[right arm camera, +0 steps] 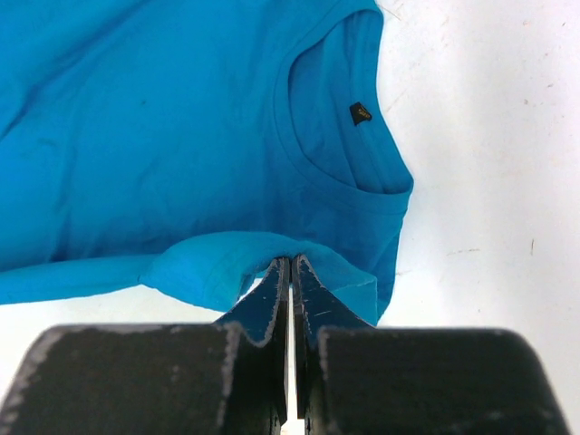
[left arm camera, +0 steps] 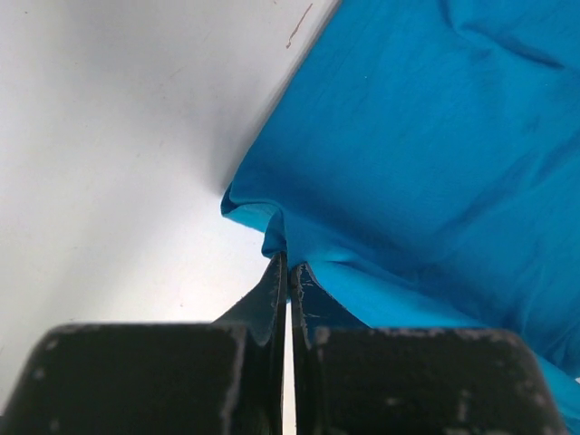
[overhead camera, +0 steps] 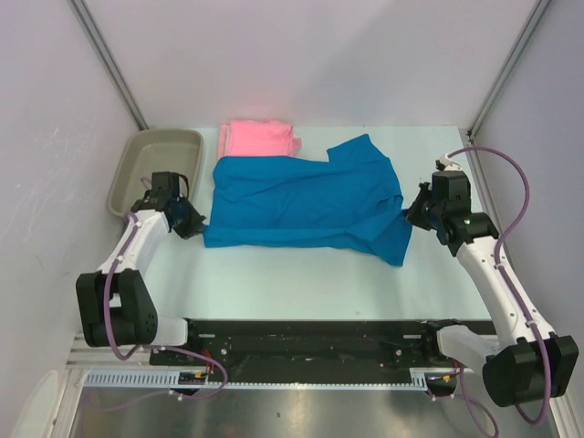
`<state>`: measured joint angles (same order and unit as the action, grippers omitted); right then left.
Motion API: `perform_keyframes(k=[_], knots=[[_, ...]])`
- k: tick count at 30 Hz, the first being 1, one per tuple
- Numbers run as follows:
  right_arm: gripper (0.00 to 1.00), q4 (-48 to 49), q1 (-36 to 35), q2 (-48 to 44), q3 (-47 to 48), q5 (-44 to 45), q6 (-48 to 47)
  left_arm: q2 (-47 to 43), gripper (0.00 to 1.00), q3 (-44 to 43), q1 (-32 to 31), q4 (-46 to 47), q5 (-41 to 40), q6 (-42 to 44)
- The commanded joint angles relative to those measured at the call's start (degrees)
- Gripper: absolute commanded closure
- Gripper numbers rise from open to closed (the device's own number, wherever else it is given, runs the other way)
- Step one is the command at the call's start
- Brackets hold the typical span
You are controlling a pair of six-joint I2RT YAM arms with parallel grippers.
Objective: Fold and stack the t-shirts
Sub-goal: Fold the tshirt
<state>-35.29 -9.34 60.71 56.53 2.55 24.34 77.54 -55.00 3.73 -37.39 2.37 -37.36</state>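
Table (overhead camera: pixel 274 283): I am seeing it carrying both shirts.
Blue t-shirt (overhead camera: pixel 306 203): it is lying mid-table, spread wide and wrinkled.
Pink t-shirt (overhead camera: pixel 260 140): it is lying folded behind the blue one, at the far edge.
Left gripper (left arm camera: pixel 288 272): fingers are pinching the blue shirt's left edge.
Right gripper (right arm camera: pixel 290 272): fingers are pinching cloth near the collar.

Honestly, nothing legible anywhere in these views. The closest thing is a small dark neck tag (right arm camera: pixel 361 113) sewn inside the collar of the blue t-shirt (right arm camera: pixel 163 136), at the end lying toward the right edge of the counter (overhead camera: pixel 274 283). It has a little pale gold-ish mark on it, but it's way too small to read.
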Motion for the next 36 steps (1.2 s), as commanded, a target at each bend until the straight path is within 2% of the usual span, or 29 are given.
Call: perform_keyframes(k=[1,17,25,36], knots=[[1.00,3.64,0.38,2.04,-0.11,-0.08,-0.52,2.61,1.00,-4.14,0.58,1.62,0.35,1.42],[1.00,17.44,0.47,19.26,4.02,-5.71,-1.39,11.84,1.00,-8.80,-0.12,3.20,1.06,0.71],[1.00,19.64,0.29,26.56,9.99,-9.05,-1.49,12.64,1.00,-9.86,-0.83,2.93,0.44,0.89],[1.00,18.68,-4.18,36.49,19.31,-9.75,-1.75,13.96,1.00,-9.07,-0.91,3.81,0.97,1.24]])
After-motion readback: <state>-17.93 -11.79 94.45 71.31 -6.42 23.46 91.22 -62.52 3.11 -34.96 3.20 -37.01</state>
